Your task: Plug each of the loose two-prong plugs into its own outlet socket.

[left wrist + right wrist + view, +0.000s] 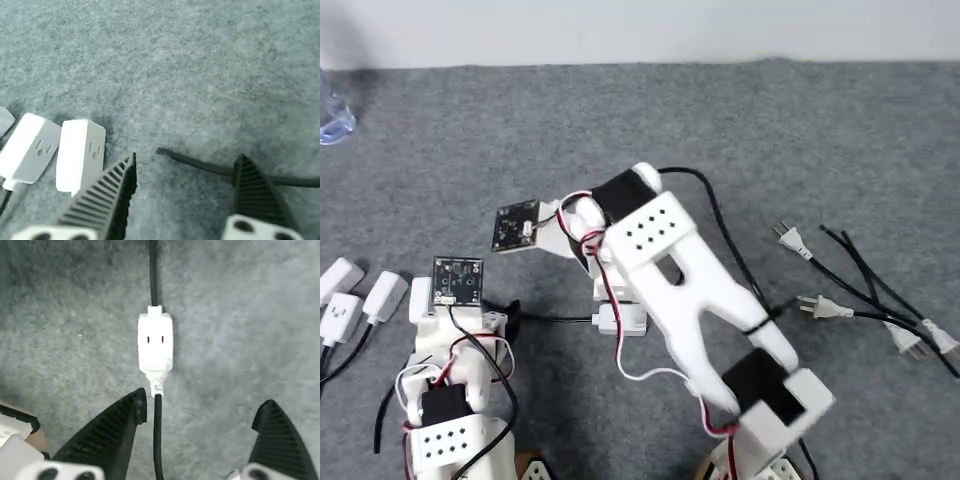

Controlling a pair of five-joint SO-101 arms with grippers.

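Observation:
Several loose two-prong plugs [820,307] on black cables lie at the right of the grey mat; another plug [790,238] lies farther back. Several white outlet sockets [385,295] rest at the far left, seen near my left gripper [186,167] as socket blocks [80,155]. That gripper is open over a black cable end [160,151]. My right gripper [204,405] is open above a white socket block [155,342] with two slots and a black cable at each end. In the high view that block [620,318] lies partly under the right arm [670,270].
The left arm [450,400] stands at the front left. A black cable [555,318] runs between the arms. A clear plastic item [332,115] sits at the far left back corner. Bare mat stretches across the back.

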